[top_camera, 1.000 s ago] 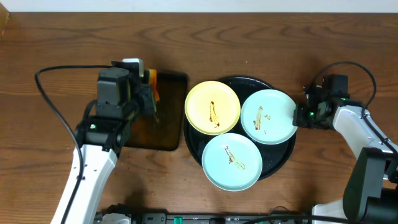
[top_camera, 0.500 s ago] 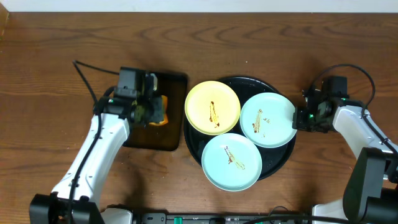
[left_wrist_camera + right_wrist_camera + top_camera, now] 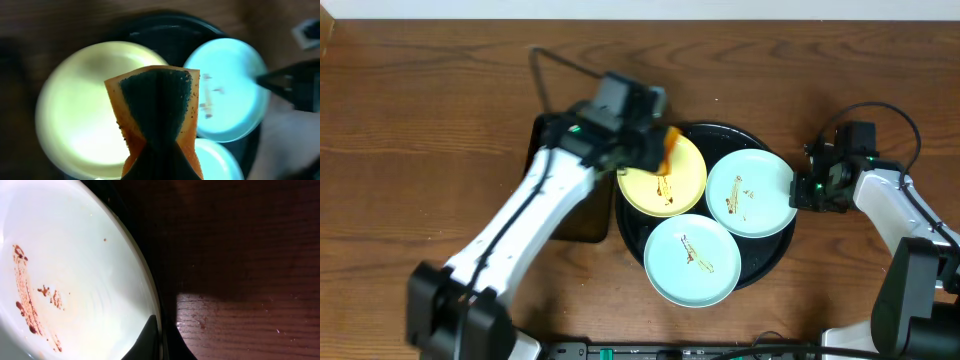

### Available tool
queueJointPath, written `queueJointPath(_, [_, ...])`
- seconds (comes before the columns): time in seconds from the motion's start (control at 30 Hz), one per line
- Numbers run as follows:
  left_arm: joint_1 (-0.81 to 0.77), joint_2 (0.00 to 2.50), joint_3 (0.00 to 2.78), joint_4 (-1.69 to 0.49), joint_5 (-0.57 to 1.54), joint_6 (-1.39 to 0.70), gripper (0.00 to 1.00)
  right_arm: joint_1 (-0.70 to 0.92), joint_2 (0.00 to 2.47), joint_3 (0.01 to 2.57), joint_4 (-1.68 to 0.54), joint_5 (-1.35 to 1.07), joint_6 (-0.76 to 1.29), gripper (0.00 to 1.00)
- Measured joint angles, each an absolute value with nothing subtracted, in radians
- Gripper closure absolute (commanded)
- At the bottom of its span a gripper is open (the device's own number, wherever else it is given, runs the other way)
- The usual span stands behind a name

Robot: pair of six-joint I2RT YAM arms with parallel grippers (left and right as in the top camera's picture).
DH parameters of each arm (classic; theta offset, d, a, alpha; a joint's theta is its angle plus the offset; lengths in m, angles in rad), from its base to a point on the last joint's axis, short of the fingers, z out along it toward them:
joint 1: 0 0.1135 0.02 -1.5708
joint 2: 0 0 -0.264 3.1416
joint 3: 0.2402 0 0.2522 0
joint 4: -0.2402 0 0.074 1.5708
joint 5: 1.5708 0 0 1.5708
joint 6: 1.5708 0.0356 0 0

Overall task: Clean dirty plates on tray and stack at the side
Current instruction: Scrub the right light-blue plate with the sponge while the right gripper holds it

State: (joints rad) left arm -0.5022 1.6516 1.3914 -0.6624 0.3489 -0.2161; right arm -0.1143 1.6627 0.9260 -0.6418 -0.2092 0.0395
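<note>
Left arm: reaches in from the left, with the left gripper (image 3: 656,146) over the yellow plate (image 3: 655,188) and its jaws clamped on an orange sponge (image 3: 157,100).
Right arm: elbow bent, with the right gripper (image 3: 802,188) at the rim of the right mint plate (image 3: 750,190); the jaws are closed.
Front mint plate (image 3: 692,258): lies with the other two on the tray (image 3: 632,235).

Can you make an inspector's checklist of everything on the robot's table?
Surface: brown wooden table.
Job's things: yellow plate, right mint plate and near mint plate, all sauce-streaked, on the round black tray.
Clutter: dark rectangular tray left of it, partly under the left arm.
Grippers: left pincer holds an orange sponge over the yellow plate; right pincer at the right mint plate's rim, jaws closed.
Cables: a black cable loops by the left arm, another by the right.
Surroundings: pale strip beyond the far edge.
</note>
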Motion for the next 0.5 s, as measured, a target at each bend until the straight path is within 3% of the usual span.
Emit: queueJointPath(0.5, [-0.791,1.983,1.452,-0.405,0.421,-0.264,0.92,-0.114,1.663,0.927,-0.647,-0.209,0.040,0.99])
